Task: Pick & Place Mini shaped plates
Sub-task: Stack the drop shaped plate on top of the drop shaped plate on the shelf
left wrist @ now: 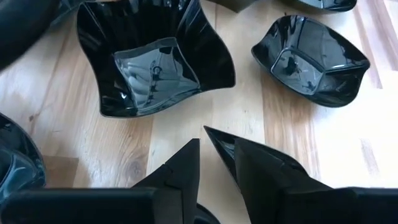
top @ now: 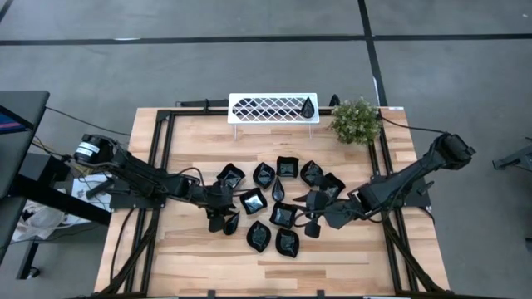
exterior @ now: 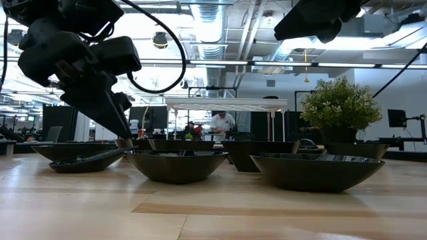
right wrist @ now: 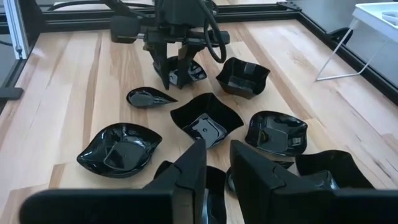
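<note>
High view: mini shaped plates clustered mid-table; one teardrop plate on white rack; left gripper and right gripper flank the cluster.
Left wrist view: fingers parted, tip of a teardrop plate between them but not gripped, near a square plate.
Right wrist view: fingers parted above the plates, nothing held.

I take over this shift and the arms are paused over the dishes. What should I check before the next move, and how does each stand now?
1. Left gripper empty: ok, fingers apart over a teardrop dish, its tip between them but not gripped.
2. Right gripper empty: ok, open, nothing held.
3. Dish ahead of left gripper upright: ok, the wavy square dish sits flat.
4. Rack has room: ok, one teardrop dish on it.
5. Arms clear of each other: ok, apart.
6. Which dish is next: cannot tell.
</note>
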